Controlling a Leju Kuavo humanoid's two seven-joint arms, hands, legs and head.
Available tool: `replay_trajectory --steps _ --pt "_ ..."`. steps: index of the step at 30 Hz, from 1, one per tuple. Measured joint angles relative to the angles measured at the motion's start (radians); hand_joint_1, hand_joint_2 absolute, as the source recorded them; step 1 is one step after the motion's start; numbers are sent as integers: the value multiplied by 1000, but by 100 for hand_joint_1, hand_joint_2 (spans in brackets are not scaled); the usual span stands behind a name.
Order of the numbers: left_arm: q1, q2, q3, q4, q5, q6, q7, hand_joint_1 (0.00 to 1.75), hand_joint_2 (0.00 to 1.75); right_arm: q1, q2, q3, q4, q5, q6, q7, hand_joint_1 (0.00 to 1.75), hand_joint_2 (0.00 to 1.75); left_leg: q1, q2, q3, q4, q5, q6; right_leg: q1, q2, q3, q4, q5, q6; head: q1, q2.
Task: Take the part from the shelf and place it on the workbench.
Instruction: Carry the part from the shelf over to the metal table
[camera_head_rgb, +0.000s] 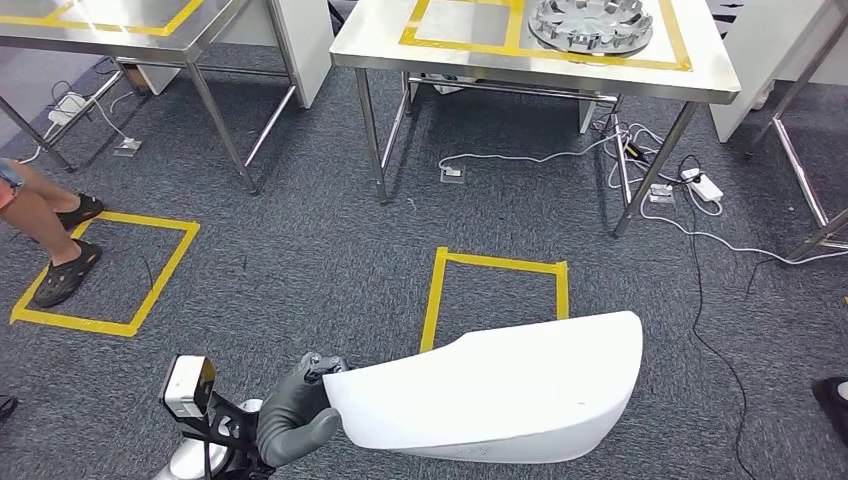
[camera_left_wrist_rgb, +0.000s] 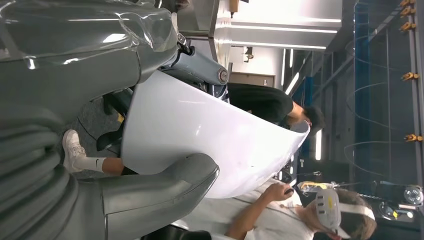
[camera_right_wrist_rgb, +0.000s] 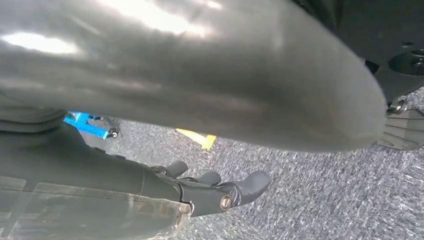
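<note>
White curved part (camera_head_rgb: 500, 390) sits low in the head view above the grey carpet (camera_head_rgb: 300, 260), gripped at its left end by the left hand (camera_head_rgb: 295, 425), thumb (camera_left_wrist_rgb: 160, 187) pressed on its face. Right hand (camera_right_wrist_rgb: 200, 187) hangs free, fingers extended. Workbench (camera_head_rgb: 540, 60) stands well ahead.

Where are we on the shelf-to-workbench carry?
Pickup looks done: the white part is off the shelf, held at one end by the left hand. The right hand hangs free with fingers extended. In hand: the carry, with carpet and a yellow floor square ahead. Left: reach the steel workbench, which already holds a round metal disc, and set the part down.
</note>
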Motion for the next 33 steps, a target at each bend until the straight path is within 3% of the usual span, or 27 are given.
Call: replay_trajectory --steps 3,5,7,9,11,12,13,14,16,17,19,23,24,26,27,28,29,30,31,33 --pt "-20 0 -7 1 -3 23 11 175 175 -2 -3 5 -9 1 45 -24 0 0 -18 -14 94 -202 97 42 9 21 -5 0 8 3 2 0" --pt "-32 -2 -10 0 -1 27 17 175 175 -6 -9 6 -8 -1 59 -33 0 0 -24 -11 94 -214 103 48 7 21 -9 -3 14 13 2 0" --pt "-42 -6 -13 0 0 29 22 175 175 -10 -13 7 -4 -4 73 -43 0 0 -19 -5 99 -237 120 50 12 11 -19 8 9 19 4 0" --pt "-53 -10 -17 -1 0 29 28 175 175 -18 -15 8 5 -10 90 -57 0 0 -14 4 100 -258 137 50 15 -9 -58 86 -35 15 6 0" --pt "-61 -12 -22 -2 1 30 41 175 175 -27 -16 8 19 -14 106 -72 0 0 -16 13 93 -260 143 51 12 -20 -116 216 -93 14 6 0" --pt "-64 -11 -25 -1 2 31 48 175 175 -30 -14 8 27 -14 112 -79 0 0 -16 17 89 -260 145 49 8 -23 -133 261 -108 18 6 0" --pt "-68 -11 -29 -1 4 31 54 175 175 -33 -11 8 33 -12 114 -83 0 0 -15 20 87 -259 146 47 4 -25 -130 267 -107 27 6 0" --pt "-72 -11 -32 -1 6 32 59 175 175 -36 -6 9 39 -9 113 -85 0 0 -13 22 85 -256 147 45 -1 -28 -106 233 -92 39 6 0" --pt "-81 -12 -37 -2 10 32 65 175 175 -44 8 10 45 -7 101 -87 0 0 -9 26 78 -243 143 35 -10 -37 -26 97 -52 60 7 0" --pt "-84 -11 -39 -2 11 33 67 175 175 -48 16 10 46 -8 91 -87 0 0 -10 28 73 -232 138 27 -12 -38 4 44 -40 61 7 0" --pt "-89 -11 -43 -3 12 36 71 175 175 -57 36 11 49 -10 76 -86 0 0 -13 30 63 -218 131 14 -10 -36 23 7 -40 45 6 0" --pt "-94 -7 -49 -7 8 46 72 175 175 -66 69 13 57 -3 75 -86 0 0 -2 22 48 -185 110 -4 -10 -30 24 8 -39 10 3 0" --pt "-94 -5 -49 -8 6 49 71 175 175 -69 72 14 59 1 78 -86 0 0 0 17 28 -141 86 -9 -11 -29 26 7 -40 4 2 0" --pt "-93 0 -49 -10 2 51 68 175 175 -73 76 15 64 5 84 -86 0 0 1 10 -43 -3 27 -14 -7 -27 29 8 -44 -5 2 0" --pt "-91 2 -49 -11 1 51 67 175 175 -73 78 15 66 6 85 -87 0 0 1 10 -78 57 11 -14 -4 -26 31 8 -47 -9 2 0" --pt "-90 4 -49 -11 -1 52 67 175 175 -74 80 16 68 6 86 -88 0 0 1 10 -100 87 13 -11 -1 -24 34 8 -51 -12 2 0" --pt "-89 6 -49 -11 -3 52 66 175 175 -74 82 17 69 6 87 -89 0 0 0 9 -103 78 35 -6 2 -21 40 8 -55 -13 2 0" --pt "-89 7 -49 -11 -5 51 65 175 175 -75 84 17 70 6 87 -91 0 0 -2 7 -86 30 73 3 6 -19 48 7 -61 -15 2 0" --pt "-89 8 -49 -11 -7 51 65 175 175 -76 87 18 70 6 88 -93 0 0 -6 4 -57 -42 117 16 7 -17 54 6 -67 -15 2 0" --pt "-88 11 -48 -16 -9 51 64 175 175 -81 95 20 72 6 88 -95 0 0 -17 3 -3 -159 159 43 11 -13 68 3 -80 -11 5 0"
